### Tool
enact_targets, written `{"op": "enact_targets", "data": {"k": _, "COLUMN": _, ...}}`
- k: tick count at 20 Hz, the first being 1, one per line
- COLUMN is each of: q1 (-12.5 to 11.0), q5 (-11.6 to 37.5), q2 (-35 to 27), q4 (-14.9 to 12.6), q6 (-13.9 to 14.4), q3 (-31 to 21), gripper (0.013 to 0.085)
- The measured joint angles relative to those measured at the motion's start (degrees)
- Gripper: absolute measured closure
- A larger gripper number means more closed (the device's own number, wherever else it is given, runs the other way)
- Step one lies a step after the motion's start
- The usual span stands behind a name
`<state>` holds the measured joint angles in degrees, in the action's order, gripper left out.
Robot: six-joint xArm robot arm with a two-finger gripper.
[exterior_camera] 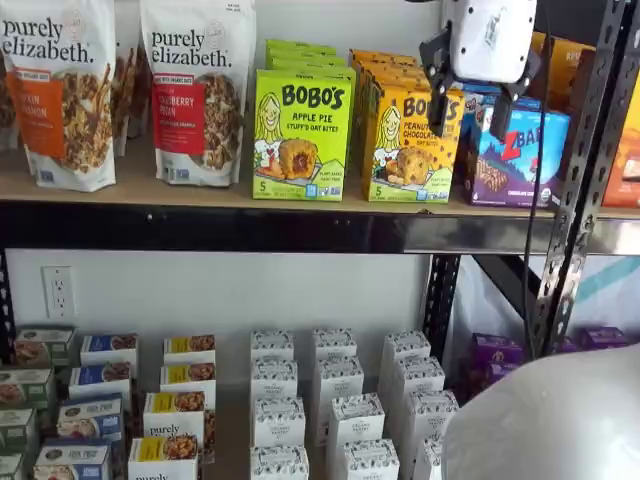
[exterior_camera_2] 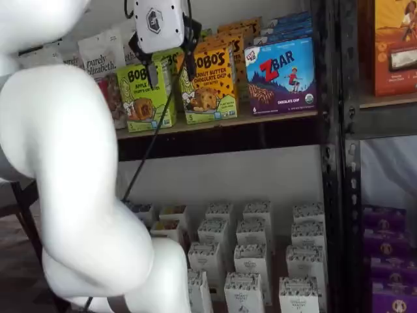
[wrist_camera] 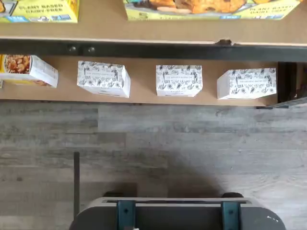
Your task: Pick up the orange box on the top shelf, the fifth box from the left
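Currently the gripper (exterior_camera_2: 170, 70) is held in front of the top shelf (exterior_camera: 300, 230), its jaws spread wide and empty, presumably so the orange box (exterior_camera_2: 208, 83) can be straddled. That box stands upright between the lime-green box (exterior_camera_2: 144, 98) and the ZBar box (exterior_camera_2: 281, 75).

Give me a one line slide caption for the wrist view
Looking down past the top shelf rail: yellow-orange box bottoms above it, white patterned cartons on the shelf below, grey wood-look floor beyond.
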<state>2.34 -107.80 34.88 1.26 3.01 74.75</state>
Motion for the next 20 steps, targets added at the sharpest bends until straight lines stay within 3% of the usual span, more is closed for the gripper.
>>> {"op": "enact_targets", "data": {"k": 7, "q1": 1.16, "q5": 0.35, "q2": -3.77, "q4": -0.94, "q6": 0.88, "q3": 3.53, "gripper": 0.0130}}
{"op": "enact_targets", "data": {"k": 20, "q1": 1.21, "q5": 0.04, "q2": -10.49, "q4": -1.86, "q6": 0.64, "q3": 9.77, "gripper": 0.0130}}
